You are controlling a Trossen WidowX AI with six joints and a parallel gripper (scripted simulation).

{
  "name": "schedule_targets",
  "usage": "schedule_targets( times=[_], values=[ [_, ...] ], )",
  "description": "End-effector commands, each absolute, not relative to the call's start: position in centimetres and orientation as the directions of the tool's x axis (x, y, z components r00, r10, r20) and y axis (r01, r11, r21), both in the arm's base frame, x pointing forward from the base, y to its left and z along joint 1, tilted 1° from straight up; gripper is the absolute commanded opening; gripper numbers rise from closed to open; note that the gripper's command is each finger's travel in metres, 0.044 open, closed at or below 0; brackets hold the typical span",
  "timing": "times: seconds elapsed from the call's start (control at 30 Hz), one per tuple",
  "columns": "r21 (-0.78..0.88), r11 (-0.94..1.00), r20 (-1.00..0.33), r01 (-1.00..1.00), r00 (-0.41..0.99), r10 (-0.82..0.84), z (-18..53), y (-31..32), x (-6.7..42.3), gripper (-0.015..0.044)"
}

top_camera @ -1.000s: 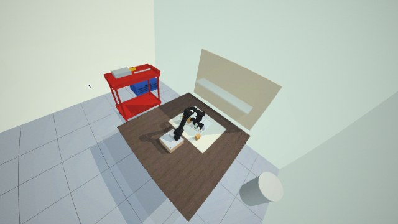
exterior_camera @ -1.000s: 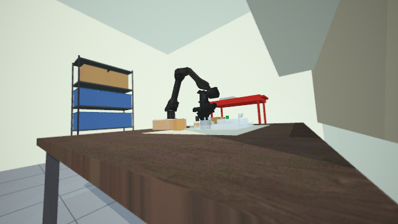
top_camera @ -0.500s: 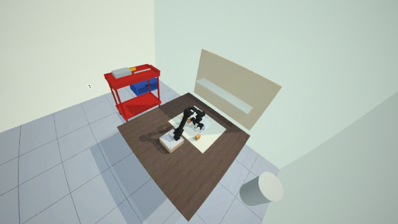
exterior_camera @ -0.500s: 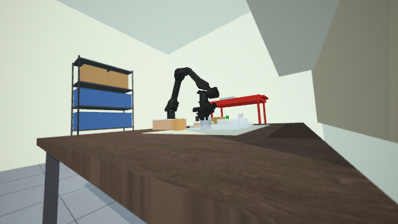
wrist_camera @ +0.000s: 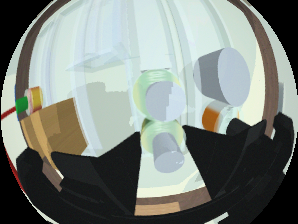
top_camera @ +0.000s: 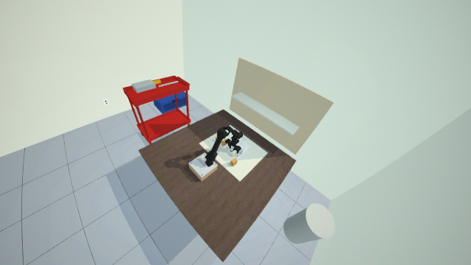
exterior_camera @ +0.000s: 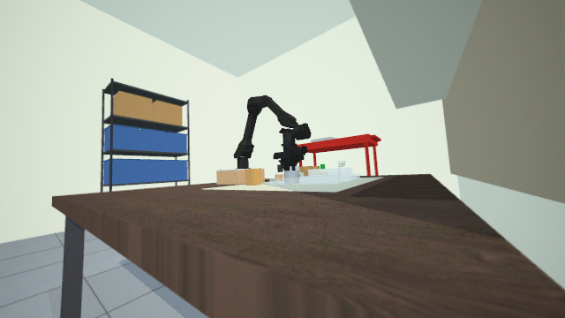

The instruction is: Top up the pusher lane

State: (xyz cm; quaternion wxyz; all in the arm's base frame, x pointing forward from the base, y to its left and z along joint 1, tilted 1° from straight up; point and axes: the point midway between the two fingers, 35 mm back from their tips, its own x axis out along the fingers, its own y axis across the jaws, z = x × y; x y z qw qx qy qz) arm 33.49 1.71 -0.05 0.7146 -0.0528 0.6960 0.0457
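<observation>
My gripper (wrist_camera: 161,133) (exterior_camera: 291,170) is shut on a pale green jar with a grey lid (wrist_camera: 169,156). The jar is between the fingertips and looks roughly upright. A matching jar with a grey lid (wrist_camera: 166,101) stands directly ahead of it in the clear-walled lane; the two look touching or nearly so. The pusher plate behind that jar is mostly hidden. The front stop cannot be made out, nor whether the held jar rests on the lane floor. In the top view the arm hides most of the lane.
A large grey cylinder (wrist_camera: 222,76) (exterior_camera: 291,177) and an orange-banded jar (wrist_camera: 211,118) are right of the lane in the wrist view. A brown block (wrist_camera: 57,127) and a small green-ended item (wrist_camera: 22,104) are at left. An orange block (top_camera: 233,162) sits on the pale mat (top_camera: 241,174).
</observation>
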Motion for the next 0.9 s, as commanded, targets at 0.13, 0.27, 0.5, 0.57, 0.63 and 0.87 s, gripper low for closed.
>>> schedule_targets(
  times=[0.13, 0.27, 0.5, 0.57, 0.63, 0.87],
  values=[
    [-0.010, 0.990, -0.999, -0.137, 0.041, -0.004, -0.04, 1.73, 33.63, 0.0000],
    [-0.010, 0.990, -0.999, -0.137, 0.041, -0.004, -0.05, 1.72, 33.56, 0.0000],
    [-0.010, 0.990, -0.999, -0.137, 0.041, -0.004, -0.05, 1.71, 33.45, 0.0000],
    [-0.010, 0.990, -0.999, -0.137, 0.041, -0.004, -0.06, 1.70, 33.41, 0.0000],
    [-0.010, 0.990, -0.999, -0.137, 0.041, -0.004, -0.06, 1.70, 33.38, 0.0000],
    [-0.010, 0.990, -0.999, -0.137, 0.040, -0.004, -0.06, 1.68, 33.26, 0.0000]
  ],
)
